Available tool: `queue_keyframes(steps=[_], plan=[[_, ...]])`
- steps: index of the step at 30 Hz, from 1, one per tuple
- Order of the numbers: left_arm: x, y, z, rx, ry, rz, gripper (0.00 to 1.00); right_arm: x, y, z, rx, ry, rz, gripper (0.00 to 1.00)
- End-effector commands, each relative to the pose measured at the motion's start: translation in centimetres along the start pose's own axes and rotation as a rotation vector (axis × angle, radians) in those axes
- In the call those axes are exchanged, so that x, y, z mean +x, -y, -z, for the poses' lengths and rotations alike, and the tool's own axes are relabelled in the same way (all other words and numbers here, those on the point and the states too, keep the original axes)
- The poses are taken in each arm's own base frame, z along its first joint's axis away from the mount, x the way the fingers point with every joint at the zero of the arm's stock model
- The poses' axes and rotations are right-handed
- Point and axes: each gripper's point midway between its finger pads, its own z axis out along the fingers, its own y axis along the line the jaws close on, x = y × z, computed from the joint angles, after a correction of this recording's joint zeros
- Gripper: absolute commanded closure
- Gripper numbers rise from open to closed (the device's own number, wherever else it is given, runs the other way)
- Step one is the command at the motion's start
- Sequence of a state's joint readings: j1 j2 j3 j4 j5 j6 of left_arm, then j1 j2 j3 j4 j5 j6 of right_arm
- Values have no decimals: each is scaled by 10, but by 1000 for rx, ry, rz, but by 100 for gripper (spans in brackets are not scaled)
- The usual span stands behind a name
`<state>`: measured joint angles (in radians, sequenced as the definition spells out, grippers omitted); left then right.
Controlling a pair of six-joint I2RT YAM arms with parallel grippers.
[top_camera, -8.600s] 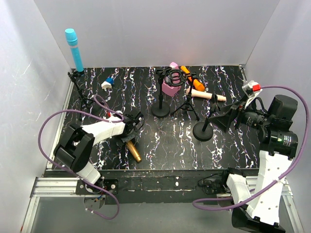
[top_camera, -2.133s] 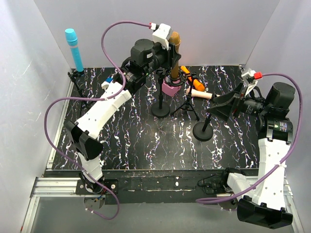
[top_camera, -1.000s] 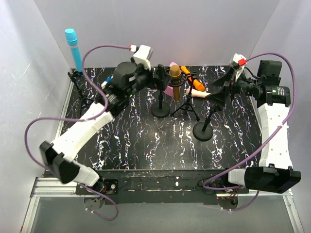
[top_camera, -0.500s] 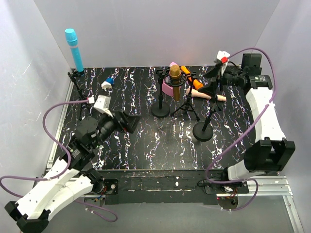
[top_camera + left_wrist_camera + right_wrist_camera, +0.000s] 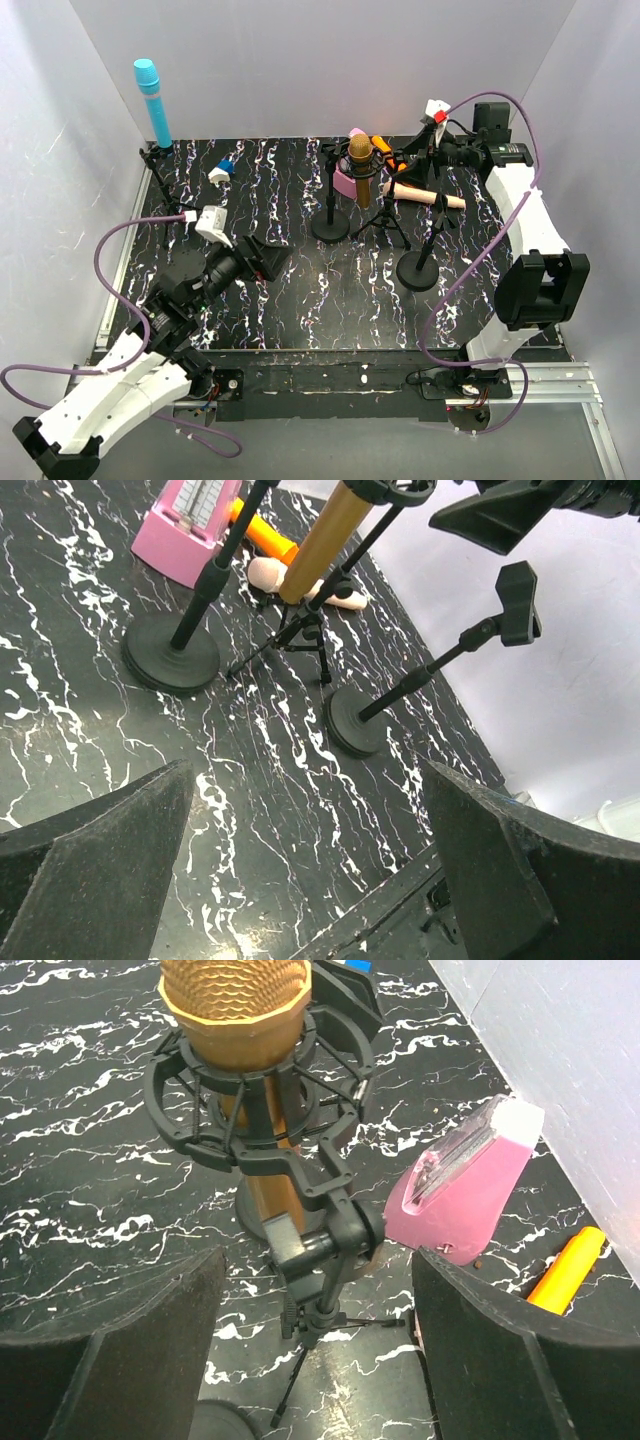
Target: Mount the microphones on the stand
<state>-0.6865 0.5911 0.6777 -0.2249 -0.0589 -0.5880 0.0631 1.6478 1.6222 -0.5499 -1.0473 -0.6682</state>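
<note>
The gold microphone (image 5: 361, 172) stands upright in the black shock mount (image 5: 260, 1090) of the tripod stand (image 5: 383, 216); its head fills the top of the right wrist view (image 5: 235, 1000). The cyan-blue microphone (image 5: 150, 98) stands in a stand at the far left. The orange microphone (image 5: 381, 148) and the pale pink-beige microphone (image 5: 440, 199) lie on the table at the back. My left gripper (image 5: 268, 258) is open and empty, raised over the left middle of the table. My right gripper (image 5: 408, 162) is open and empty, just right of the gold microphone, above the tripod (image 5: 315, 1360).
A pink metronome (image 5: 345, 182) stands behind the gold microphone. A round-base stand (image 5: 330, 226) is left of the tripod. Another round-base stand (image 5: 418, 270) with an empty clip (image 5: 515, 600) is at the front right. White walls enclose the black marbled table (image 5: 320, 290).
The left arm carried the gold microphone from the table up into the shock mount, let go and drew back to the left. The right gripper swung left towards the gold microphone.
</note>
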Motion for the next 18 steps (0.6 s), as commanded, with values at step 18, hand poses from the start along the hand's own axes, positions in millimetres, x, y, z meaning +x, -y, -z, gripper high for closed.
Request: queue_keyframes(steps=[18], plan=[[8, 10, -26, 35, -48, 33, 2, -3, -3, -20, -175, 172, 53, 60]])
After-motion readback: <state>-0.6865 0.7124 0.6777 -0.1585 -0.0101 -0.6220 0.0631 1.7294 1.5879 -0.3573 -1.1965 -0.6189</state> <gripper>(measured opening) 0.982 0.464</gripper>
